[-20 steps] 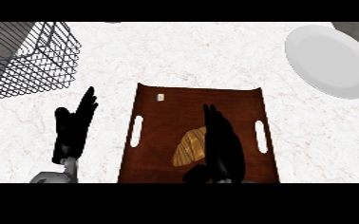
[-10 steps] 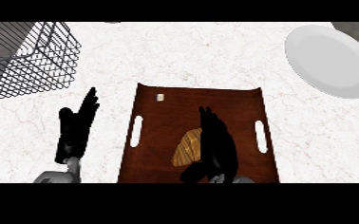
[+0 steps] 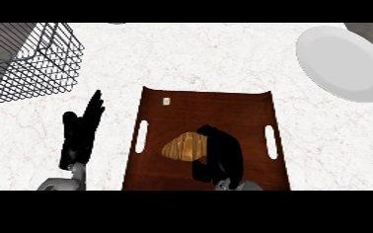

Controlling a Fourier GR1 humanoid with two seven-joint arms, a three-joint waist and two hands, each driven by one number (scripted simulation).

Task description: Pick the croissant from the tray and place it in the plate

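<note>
A golden-brown croissant [image 3: 183, 147] lies near the middle of the dark brown wooden tray [image 3: 211, 109]. My right hand [image 3: 221, 154] is over the tray, pressed against the croissant's right side, its fingers curling down round that side and hiding part of it. The white plate [image 3: 336, 61] sits at the far right of the counter, well away from the tray. My left hand [image 3: 80, 131] rests open on the counter left of the tray, fingers pointing up.
A black wire basket [image 3: 36, 59] stands at the far left. The tray has a slot handle on each long side [image 3: 140, 136]. White marbled counter lies between tray and plate.
My right hand's fingers have curled down onto the croissant's right side. The left hand has barely moved.
</note>
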